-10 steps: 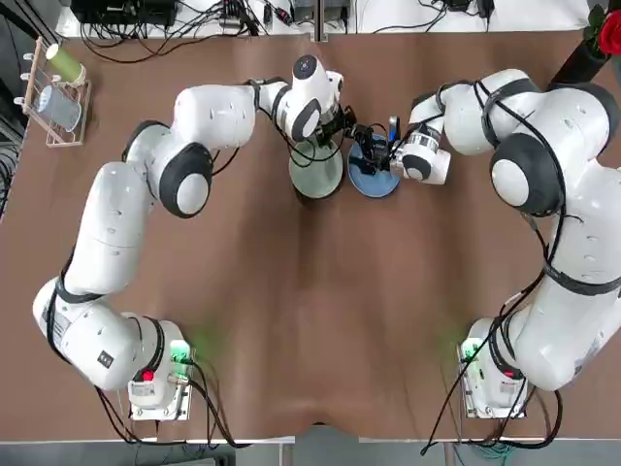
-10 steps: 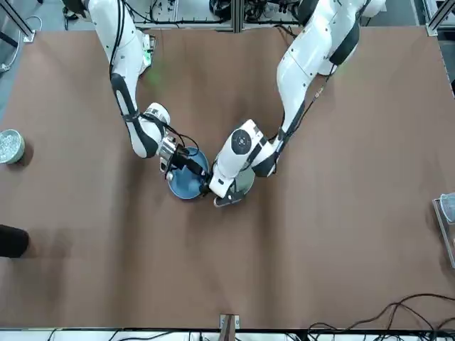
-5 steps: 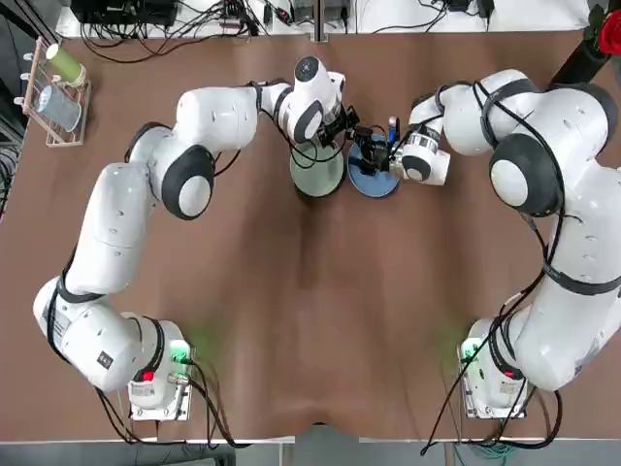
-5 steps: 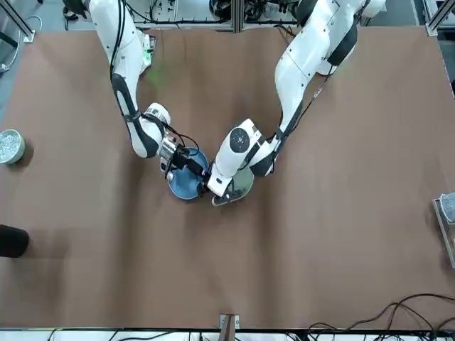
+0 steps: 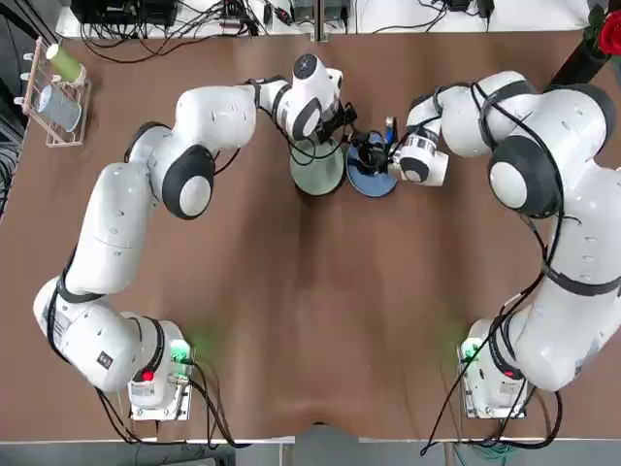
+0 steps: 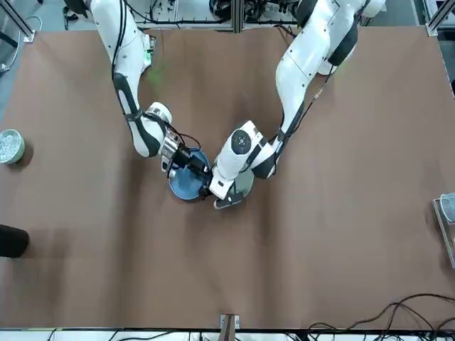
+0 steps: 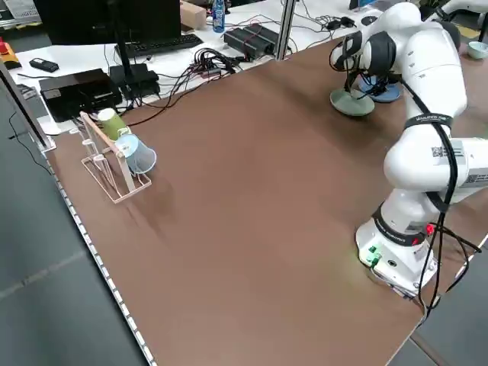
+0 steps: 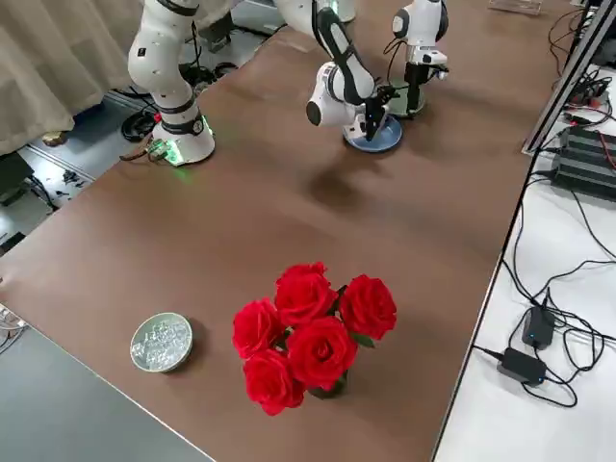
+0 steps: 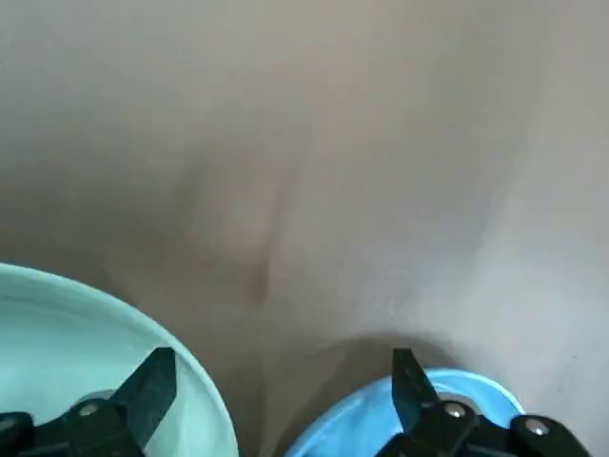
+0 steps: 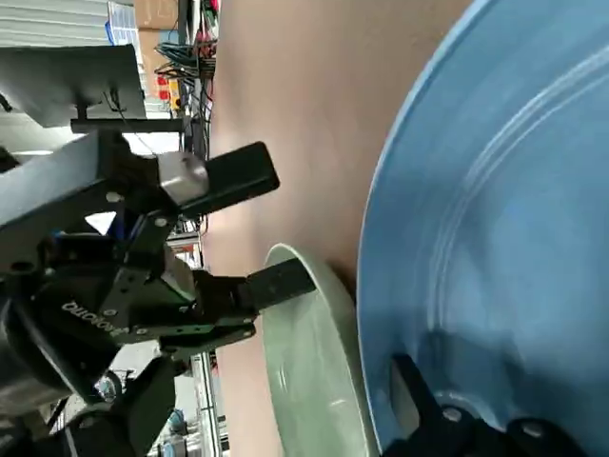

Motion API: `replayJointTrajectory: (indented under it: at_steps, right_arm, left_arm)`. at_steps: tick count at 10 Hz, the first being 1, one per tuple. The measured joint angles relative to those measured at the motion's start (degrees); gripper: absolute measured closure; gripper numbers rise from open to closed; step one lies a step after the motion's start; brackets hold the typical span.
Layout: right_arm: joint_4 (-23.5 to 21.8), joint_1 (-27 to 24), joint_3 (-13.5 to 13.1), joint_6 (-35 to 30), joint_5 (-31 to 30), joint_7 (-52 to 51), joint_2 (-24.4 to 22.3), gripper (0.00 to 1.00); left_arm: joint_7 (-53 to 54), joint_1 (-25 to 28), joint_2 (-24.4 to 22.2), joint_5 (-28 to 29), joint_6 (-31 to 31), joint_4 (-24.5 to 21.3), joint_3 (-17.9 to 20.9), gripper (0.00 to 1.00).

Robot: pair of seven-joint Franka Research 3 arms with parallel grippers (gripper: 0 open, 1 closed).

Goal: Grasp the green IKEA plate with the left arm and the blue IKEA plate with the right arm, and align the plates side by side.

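In the top view, the left gripper (image 5: pixel 345 120) hangs over the far part of the green IKEA plate (image 5: pixel 315 177), whose bare part shows on the robot's side of that gripper. The right gripper (image 5: pixel 369 147) is over the blue IKEA plate (image 5: pixel 372 183), just to the right of the left gripper. The plates lie side by side, green left, blue right.

In the front view, both grippers meet closely above the plates, the arms reaching in from either side.

In the left side view, the green plate shows below the left gripper, with the blue plate beyond it.

In the right side view, the blue plate lies under the right gripper, and the green plate is just past it.

In the left wrist view, the left gripper is released, its fingers spread wide: one is over the green plate, the other over the blue.

In the right wrist view, the right gripper is also released, one finger over the blue plate and the other off it, with the blue rim between them. The left gripper's lower finger overlaps the green plate.
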Motion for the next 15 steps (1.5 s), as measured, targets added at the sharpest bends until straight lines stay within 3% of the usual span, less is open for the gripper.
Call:
replayJointTrajectory:
  at_steps: [13,15]
  right_arm:
    - [0.56,1.1,-0.37,1.69,-0.18,-2.97,0.02,0.0]
    - [0.81,0.71,-0.89,2.05,-3.58,-3.11,-0.1,0.0]
  left_arm:
    - [0.0,-0.15,0.0,0.0,0.0,0.12,0.22,0.0]
    - [0.07,-0.21,-0.09,0.0,0.0,0.27,0.23,0.0]
